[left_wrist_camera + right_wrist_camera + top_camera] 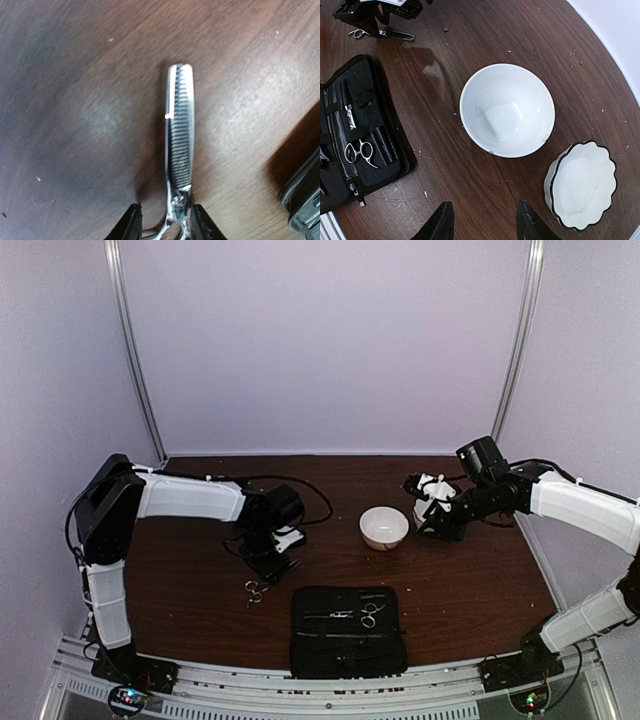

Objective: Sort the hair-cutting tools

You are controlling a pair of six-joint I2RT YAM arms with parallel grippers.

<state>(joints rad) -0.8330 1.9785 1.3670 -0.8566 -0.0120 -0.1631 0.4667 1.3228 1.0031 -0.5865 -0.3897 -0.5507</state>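
The left gripper (pixel 166 207) is set to a narrow gap astride the thinning scissors (pixel 180 135) near the pivot screw. The right-hand finger (pixel 202 224) is seen against the shank, while a sliver of wood shows between the other finger and the metal, so no firm clamp is shown. The scissors are polished steel, laid flat, with one blade cut into fine comb-like teeth and a rounded tip. They rest on the dark brown, grained wooden table (pixel 75 100), near and left, just left of the flat black case (pixel 320 655).

The case is lying open at the near middle, its lining dull black with straps. A second pair of scissors (pixel 360 151), slim and silver with ring handles, is held inside it.

The right gripper (pixel 485 222) is held partly open, with nothing between its black fingers, above the table to the right. Below it a smooth, round white bowl (pixel 475 100) is seen, and just right of that a scalloped white bowl (pixel 580 190) with a dark rim.
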